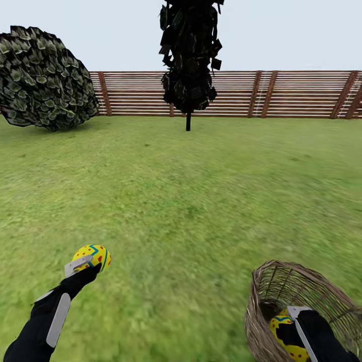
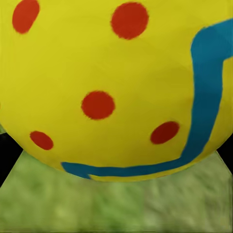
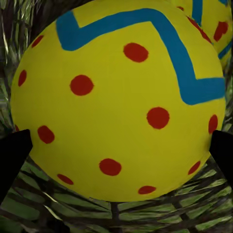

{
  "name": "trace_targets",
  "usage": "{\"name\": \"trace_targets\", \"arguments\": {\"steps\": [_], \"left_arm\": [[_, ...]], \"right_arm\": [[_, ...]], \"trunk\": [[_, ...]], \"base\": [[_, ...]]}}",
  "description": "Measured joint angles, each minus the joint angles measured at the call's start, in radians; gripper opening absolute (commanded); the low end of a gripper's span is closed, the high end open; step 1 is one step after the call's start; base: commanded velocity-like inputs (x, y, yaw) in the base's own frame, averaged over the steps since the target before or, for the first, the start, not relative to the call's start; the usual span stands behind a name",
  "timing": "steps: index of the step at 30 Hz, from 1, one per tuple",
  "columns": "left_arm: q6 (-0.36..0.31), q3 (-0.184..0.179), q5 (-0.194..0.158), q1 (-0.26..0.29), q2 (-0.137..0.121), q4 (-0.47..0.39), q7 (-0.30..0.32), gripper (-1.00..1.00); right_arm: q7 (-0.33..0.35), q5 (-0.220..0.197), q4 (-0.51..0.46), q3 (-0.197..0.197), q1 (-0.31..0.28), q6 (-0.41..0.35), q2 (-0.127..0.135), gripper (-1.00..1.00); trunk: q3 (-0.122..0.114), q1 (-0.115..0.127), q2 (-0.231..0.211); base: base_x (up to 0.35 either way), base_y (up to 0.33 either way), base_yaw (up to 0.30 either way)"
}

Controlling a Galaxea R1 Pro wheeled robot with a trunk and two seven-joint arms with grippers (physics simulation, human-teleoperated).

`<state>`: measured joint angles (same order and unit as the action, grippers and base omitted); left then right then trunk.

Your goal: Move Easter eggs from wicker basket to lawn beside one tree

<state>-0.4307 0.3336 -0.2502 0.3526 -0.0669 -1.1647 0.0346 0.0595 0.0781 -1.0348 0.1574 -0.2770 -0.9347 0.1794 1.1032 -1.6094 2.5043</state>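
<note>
Left claw (image 1: 85, 265) is clamped on one egg (image 1: 93, 257) above the grass (image 1: 191, 201); right claw (image 1: 294, 322) sits down in the woven basket (image 1: 281, 281) with its fingers astride a second egg (image 3: 116, 107), a third egg (image 3: 213, 19) touching behind it. Risk, my read: smooth rounded shells could slip from the narrow fingers, and lifting could snag the open wicker and tip the basket. Far off: leafy bush (image 1: 45, 80), dark narrow tree (image 1: 190, 55), slatted fence (image 1: 281, 93).
</note>
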Motion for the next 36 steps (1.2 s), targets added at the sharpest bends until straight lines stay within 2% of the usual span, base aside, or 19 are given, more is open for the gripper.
{"name": "trace_targets", "arguments": {"steps": [3,11,15,20,24,26,29,31,33,36], "left_arm": [[0.000,0.000,0.000,0.000,0.001,0.000,0.000,-1.00],[0.000,0.000,0.000,0.000,0.001,0.003,0.000,-1.00],[-0.001,-0.048,0.000,0.000,0.001,0.005,0.000,-1.00],[-0.002,-0.051,0.000,0.000,0.001,0.020,0.000,-1.00],[-0.002,-0.052,0.001,0.000,0.003,0.024,-0.001,-1.00],[-0.002,-0.052,0.003,0.000,0.013,0.035,-0.003,-1.00],[-0.005,-0.139,0.042,-0.001,0.016,0.033,-0.008,-1.00],[-0.033,-0.153,0.049,-0.006,0.015,0.027,-0.008,-1.00],[-0.061,-0.155,0.054,-0.043,0.013,0.030,-0.008,-1.00],[-0.073,-0.155,0.067,-0.132,0.009,0.025,-0.008,-1.00]], "right_arm": [[0.000,0.000,0.000,0.000,0.000,-0.001,0.000,-1.00],[0.000,0.003,-0.001,0.000,0.000,-0.001,0.000,-1.00],[0.000,0.009,-0.019,0.001,0.000,0.000,0.002,-1.00],[0.000,0.004,-0.024,0.003,0.000,0.002,0.006,-1.00],[0.000,0.005,-0.024,0.001,0.000,0.001,0.005,-1.00],[0.000,0.008,-0.024,0.000,0.000,0.000,0.002,-1.00],[0.000,0.008,-0.024,0.000,0.000,0.000,0.002,-1.00],[0.000,0.005,-0.024,-0.001,0.000,-0.001,0.001,-1.00],[0.000,0.003,-0.023,-0.006,0.000,0.000,-0.002,-1.00],[0.000,0.000,-0.019,-0.062,0.000,0.002,-0.003,-1.00]], "trunk": [[-0.012,0.002,-0.001],[-0.043,0.005,-0.003],[-0.058,0.007,-0.003],[-0.077,0.009,-0.005],[-0.090,0.024,-0.032],[-0.096,0.032,-0.046],[-0.106,0.044,-0.067],[-0.112,0.051,-0.081],[-0.118,0.059,-0.095],[-0.128,0.070,-0.116]], "base": [[-0.015,-0.008,-0.219],[0.000,0.000,-0.014],[0.000,0.000,0.000],[0.000,0.000,0.000],[0.000,0.000,0.000],[0.000,0.000,0.000],[0.000,0.000,0.000],[0.000,0.000,0.000],[0.000,0.000,0.000],[0.000,0.000,0.000]]}}
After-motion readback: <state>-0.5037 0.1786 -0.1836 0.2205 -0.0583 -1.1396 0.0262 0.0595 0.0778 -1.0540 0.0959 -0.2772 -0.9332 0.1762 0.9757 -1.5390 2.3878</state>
